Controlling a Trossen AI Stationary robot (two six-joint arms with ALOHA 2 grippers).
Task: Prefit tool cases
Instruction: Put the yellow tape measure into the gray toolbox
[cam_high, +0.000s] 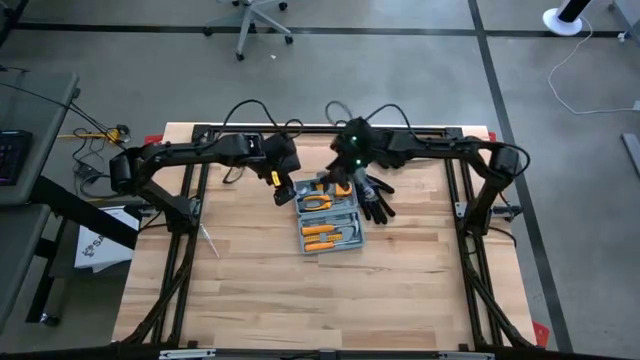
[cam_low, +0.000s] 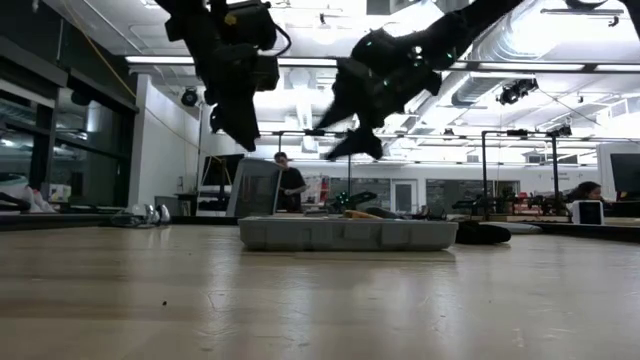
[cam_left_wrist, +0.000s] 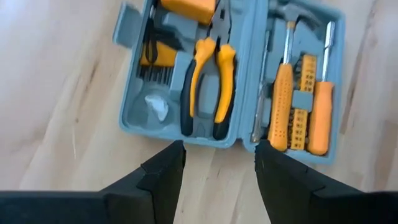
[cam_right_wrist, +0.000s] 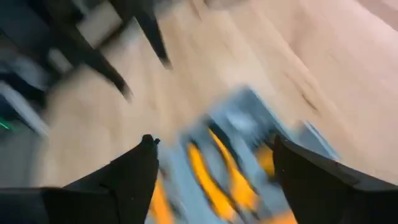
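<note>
both grippers' fingers spread, empty, above the open tool case.

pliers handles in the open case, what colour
Orange with black, on the pliers; clearest in the left wrist view.

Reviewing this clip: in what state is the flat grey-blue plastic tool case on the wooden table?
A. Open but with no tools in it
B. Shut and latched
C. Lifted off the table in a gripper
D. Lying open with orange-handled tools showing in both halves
D: the grey-blue plastic tool case lies open on the table, orange-handled pliers in one half, orange-handled screwdrivers in the other; both grippers are above it, open.
</note>
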